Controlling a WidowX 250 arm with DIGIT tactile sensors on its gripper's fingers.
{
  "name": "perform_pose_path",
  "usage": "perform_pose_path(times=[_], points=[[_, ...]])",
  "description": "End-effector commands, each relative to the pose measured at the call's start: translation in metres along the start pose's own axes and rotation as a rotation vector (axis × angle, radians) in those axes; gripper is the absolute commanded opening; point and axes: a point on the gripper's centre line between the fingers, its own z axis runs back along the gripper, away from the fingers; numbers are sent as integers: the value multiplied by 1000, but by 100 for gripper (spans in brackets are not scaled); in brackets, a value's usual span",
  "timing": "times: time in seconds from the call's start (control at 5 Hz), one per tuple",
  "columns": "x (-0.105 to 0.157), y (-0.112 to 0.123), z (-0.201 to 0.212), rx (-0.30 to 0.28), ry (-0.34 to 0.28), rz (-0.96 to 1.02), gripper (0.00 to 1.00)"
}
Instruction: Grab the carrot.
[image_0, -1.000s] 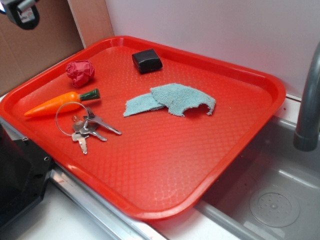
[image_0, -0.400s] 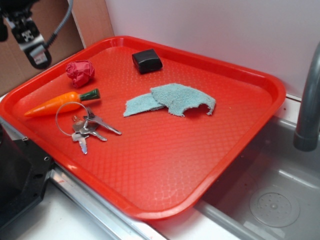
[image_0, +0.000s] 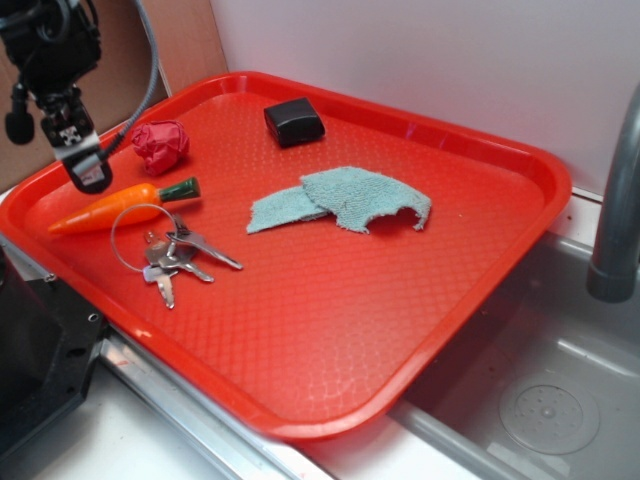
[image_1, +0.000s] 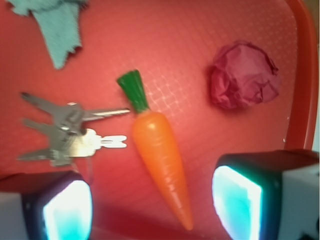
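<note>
Gripper (image_1: 152, 202) hovers wide open above the carrot (image_1: 161, 157), its 2 fingers straddling the body so a straight descent could pinch it

Arm entered from upper left, wrist pitched downward. Claw (image_1: 152, 200) hung above the surface, fingers (image_1: 240, 200) spread wide apart, nothing held between them.

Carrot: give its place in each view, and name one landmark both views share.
Exterior: the carrot lies at the tray's left, green top pointing right, keys just below it.
Wrist: the carrot sits centre-bottom, green top up, between the hand's open fingers.
Shared landmark: the red paper ball.
</note>
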Motion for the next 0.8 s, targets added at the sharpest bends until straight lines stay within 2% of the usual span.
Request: perform_pose_path(times=[0.0,0.2,0.4,0.6], points=[[7,12,-30,62,54,-6,100],[12,13,-42,59,70,-25,100],[14,12,-49,62,91,-46,87],[18,12,-55,49,104,-57,0]])
